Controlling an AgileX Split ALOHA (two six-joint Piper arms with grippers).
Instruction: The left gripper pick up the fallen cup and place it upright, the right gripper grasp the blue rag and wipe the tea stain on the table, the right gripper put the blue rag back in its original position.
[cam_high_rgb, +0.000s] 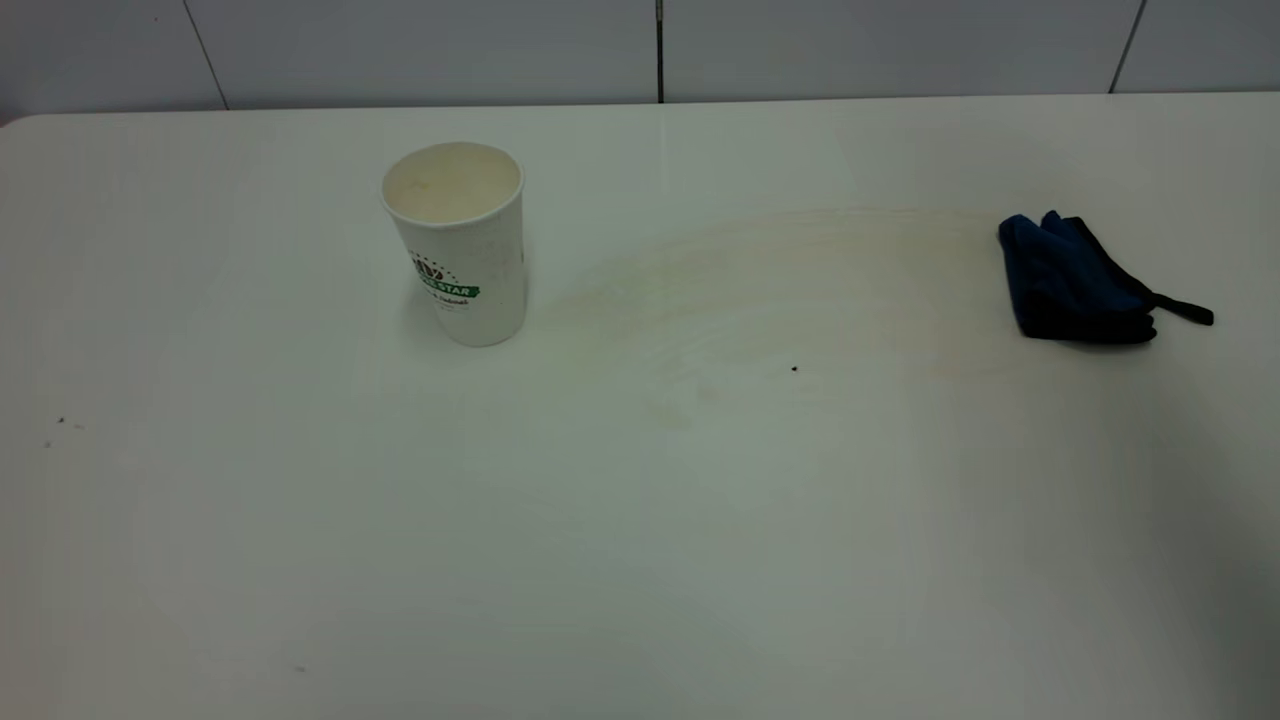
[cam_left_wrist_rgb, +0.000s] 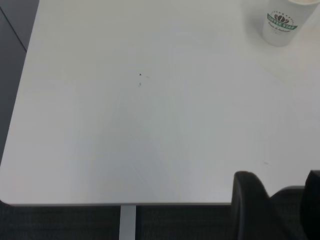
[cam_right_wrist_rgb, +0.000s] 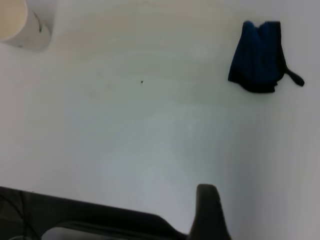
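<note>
The white cup (cam_high_rgb: 461, 245) with the green logo stands upright at the table's back left; it also shows in the left wrist view (cam_left_wrist_rgb: 282, 22) and the right wrist view (cam_right_wrist_rgb: 20, 25). The blue rag (cam_high_rgb: 1070, 280) lies crumpled at the back right with its black strap pointing right, also seen in the right wrist view (cam_right_wrist_rgb: 260, 55). The tea stain (cam_high_rgb: 760, 290) is a faint tan smear between them, with a tiny dark spot (cam_high_rgb: 794, 369). My left gripper (cam_left_wrist_rgb: 280, 197) hangs open and empty over the table's (cam_high_rgb: 640, 560) near left edge. Only one fingertip (cam_right_wrist_rgb: 207, 210) of my right gripper shows, far from the rag.
A grey panelled wall (cam_high_rgb: 660, 50) runs behind the table. Small dark specks (cam_high_rgb: 60, 421) lie at the left. The left wrist view shows the table's edge and a white leg (cam_left_wrist_rgb: 127, 222) over dark floor.
</note>
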